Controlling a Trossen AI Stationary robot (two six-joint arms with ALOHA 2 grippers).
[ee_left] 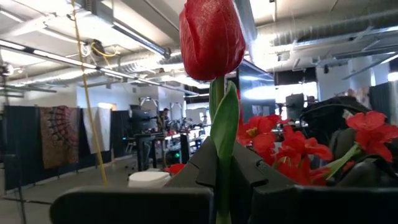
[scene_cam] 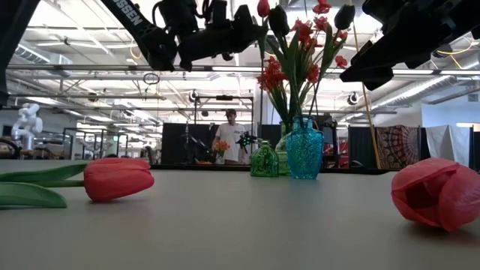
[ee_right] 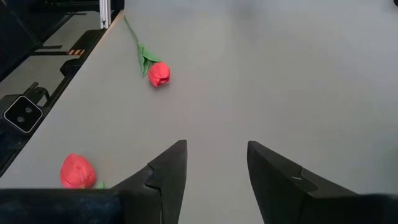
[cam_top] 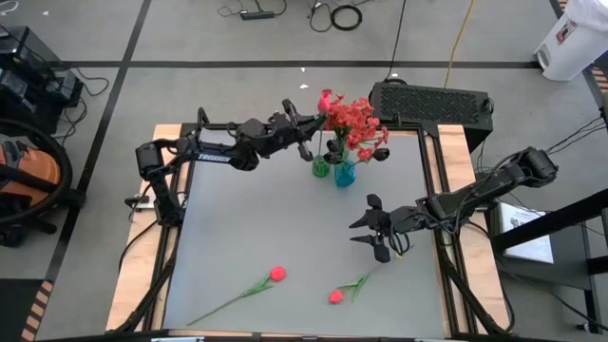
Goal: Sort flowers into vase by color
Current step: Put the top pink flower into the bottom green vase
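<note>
Now | left gripper (cam_top: 306, 131) clamps tulip (ee_left: 212, 37) beside vases (cam_top: 334, 169) | right gripper (ee_right: 214, 171) agape, empty

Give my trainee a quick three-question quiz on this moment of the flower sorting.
1. True or false: the left gripper is shut on a tulip.
2. How many tulips lie loose on the table?
3. Which vase stands beside the blue vase: A green, B white, C black?

Key:
1. True; its stem sits between the fingers.
2. Two: one and another.
3. A, the green vase.
</note>
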